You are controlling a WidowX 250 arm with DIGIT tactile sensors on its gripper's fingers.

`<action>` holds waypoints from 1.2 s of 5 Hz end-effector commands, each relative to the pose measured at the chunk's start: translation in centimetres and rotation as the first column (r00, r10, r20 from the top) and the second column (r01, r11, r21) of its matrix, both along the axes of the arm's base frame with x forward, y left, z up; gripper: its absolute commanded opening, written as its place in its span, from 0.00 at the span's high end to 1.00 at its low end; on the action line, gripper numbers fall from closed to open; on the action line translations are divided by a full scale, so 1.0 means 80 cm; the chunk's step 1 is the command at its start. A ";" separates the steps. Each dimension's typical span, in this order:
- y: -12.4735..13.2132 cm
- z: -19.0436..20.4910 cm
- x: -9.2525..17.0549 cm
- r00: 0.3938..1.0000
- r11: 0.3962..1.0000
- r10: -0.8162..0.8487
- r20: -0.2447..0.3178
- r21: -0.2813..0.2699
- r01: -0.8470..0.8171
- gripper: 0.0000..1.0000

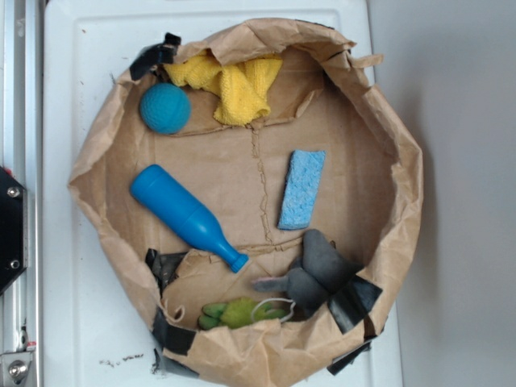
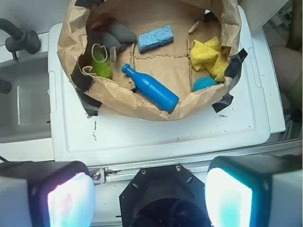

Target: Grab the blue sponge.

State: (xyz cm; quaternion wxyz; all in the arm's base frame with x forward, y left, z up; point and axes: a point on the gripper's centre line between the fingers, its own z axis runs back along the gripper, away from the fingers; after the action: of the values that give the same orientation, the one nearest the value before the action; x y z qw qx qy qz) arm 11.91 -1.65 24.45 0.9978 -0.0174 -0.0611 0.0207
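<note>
The blue sponge [image 1: 302,189] lies flat on the brown paper floor of the bag, right of centre, long side running near to far. In the wrist view the blue sponge [image 2: 155,39] sits far off at the top of the frame. My gripper [image 2: 149,198] hangs well back from the bag, over the black arm base; its two pale pads [image 2: 71,201] stand wide apart with nothing between them. The gripper itself does not show in the exterior view.
A rolled-down paper bag [image 1: 407,210] rings everything. Inside lie a glossy blue bottle [image 1: 187,216], a teal ball [image 1: 165,108], a yellow cloth [image 1: 234,87], a grey plush toy [image 1: 318,272] and a green toy [image 1: 235,313]. In the wrist view a sink [image 2: 23,101] lies left of the white board.
</note>
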 end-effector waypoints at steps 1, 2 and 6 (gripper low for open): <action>0.000 0.000 0.000 1.000 1.000 0.000 0.000 0.000 0.000 0.00; -0.021 0.003 0.052 0.995 0.996 0.091 0.047 -0.009 -0.090 0.00; 0.011 -0.037 0.144 0.774 0.774 0.632 0.029 -0.046 -0.631 0.00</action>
State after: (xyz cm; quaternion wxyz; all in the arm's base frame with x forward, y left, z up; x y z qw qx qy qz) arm 23.11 -1.77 20.06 0.9361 -0.0026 -0.0579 0.3469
